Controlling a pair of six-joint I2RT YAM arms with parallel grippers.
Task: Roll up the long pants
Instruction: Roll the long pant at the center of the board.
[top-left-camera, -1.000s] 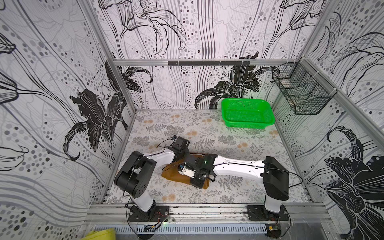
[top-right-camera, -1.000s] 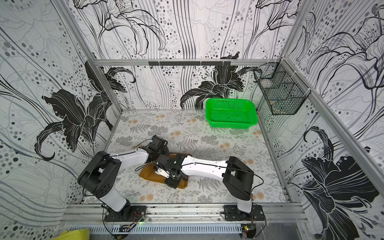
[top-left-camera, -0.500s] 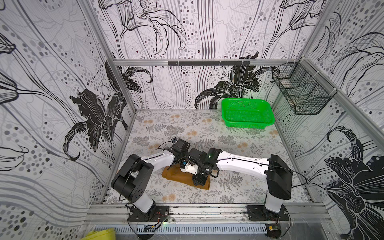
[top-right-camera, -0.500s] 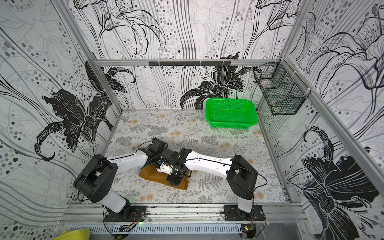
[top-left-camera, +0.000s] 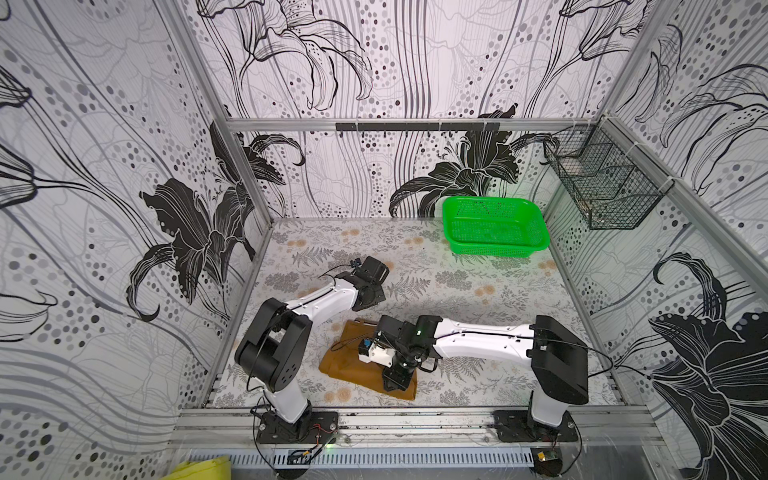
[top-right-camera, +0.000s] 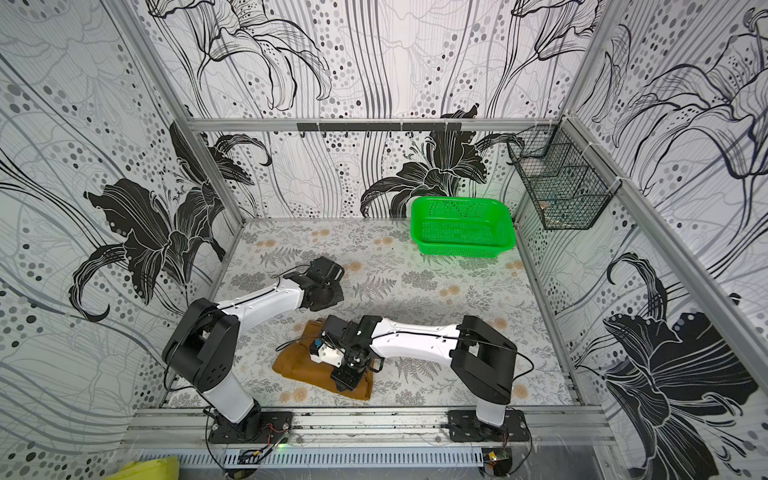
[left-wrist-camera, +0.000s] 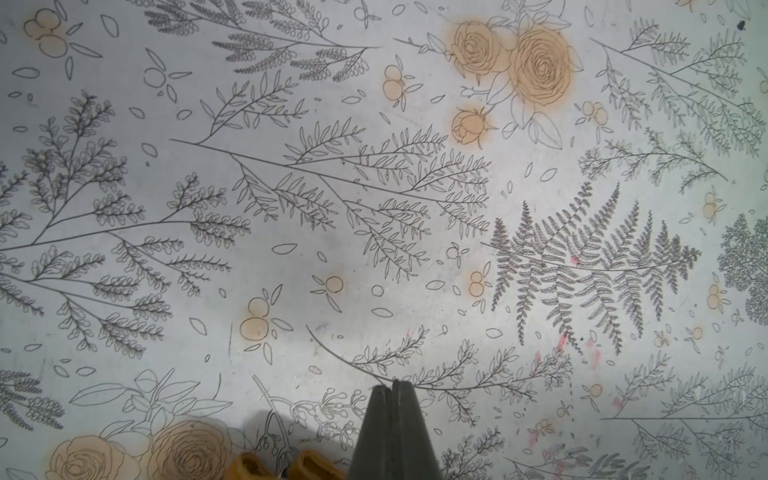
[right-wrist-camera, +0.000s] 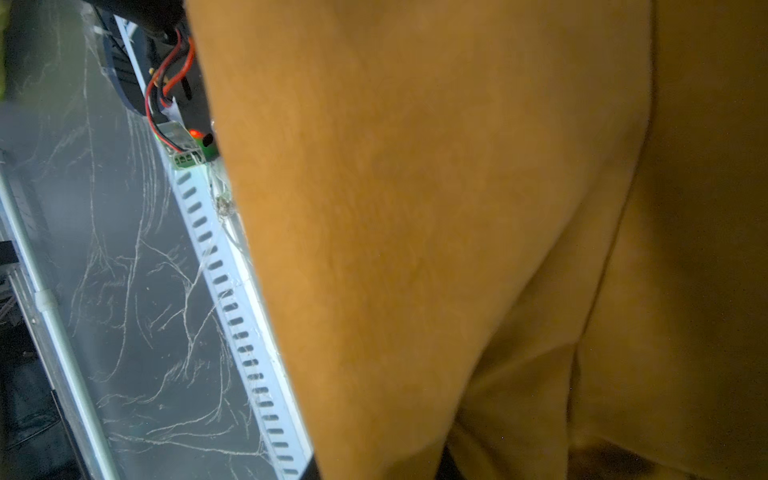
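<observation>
**Top views: long pants (top-left-camera: 345, 361) folded at 7 o'clock, my right gripper (top-left-camera: 395, 380) on them**

Long pants lie as a flat brown fold on the table (top-left-camera: 457, 299), about 7 o'clock from its centre, close to the front rail (top-left-camera: 415, 415). My right gripper sits at their 4 o'clock end. Right wrist view is mostly brown cloth and the jaws are hidden, so I can't tell if I'm pinching it. My left gripper (left-wrist-camera: 392, 388) is over bare table at 10 o'clock, clear of the cloth, fingers pressed together with nothing between them. Green basket (top-left-camera: 498, 248) at 1 o'clock.
</observation>
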